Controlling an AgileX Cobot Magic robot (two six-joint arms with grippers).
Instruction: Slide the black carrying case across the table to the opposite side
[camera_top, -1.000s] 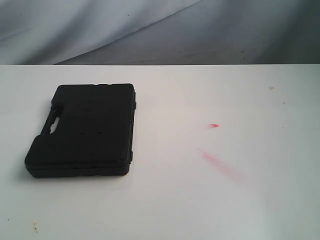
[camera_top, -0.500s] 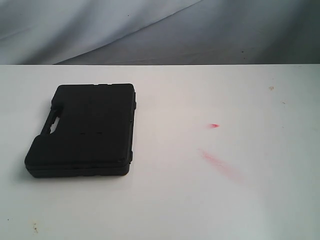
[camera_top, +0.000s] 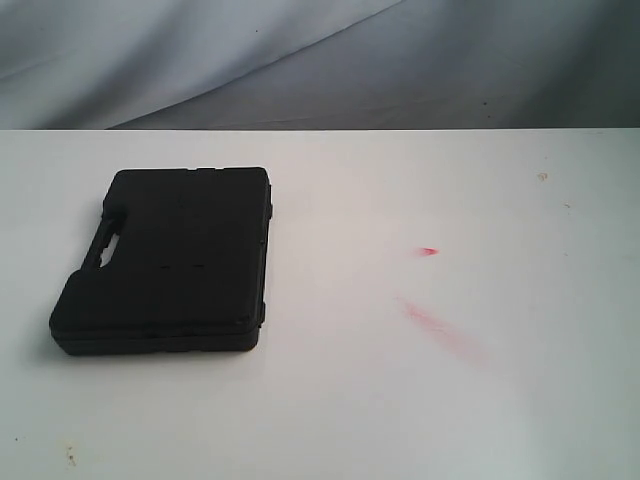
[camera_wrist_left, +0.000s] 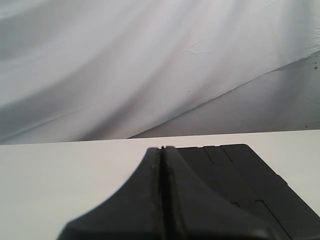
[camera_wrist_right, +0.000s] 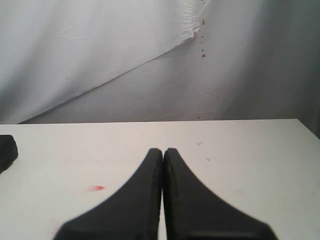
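Pointing toward the case (camera_top: 170, 260), left gripper (camera_wrist_left: 162, 150) is closed, right gripper (camera_wrist_right: 162, 150) likewise

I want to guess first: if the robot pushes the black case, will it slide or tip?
Probably slide: the case lies flat and low on the smooth table. It looks like stiff plastic, so likely no bending.

A pale grey cloth (camera_top: 300, 60) hangs across the whole far side, wrinkled, with one long fold (camera_top: 290, 55) rising from left to right. A few tiny dark spots (camera_top: 485, 102) mark its right part.
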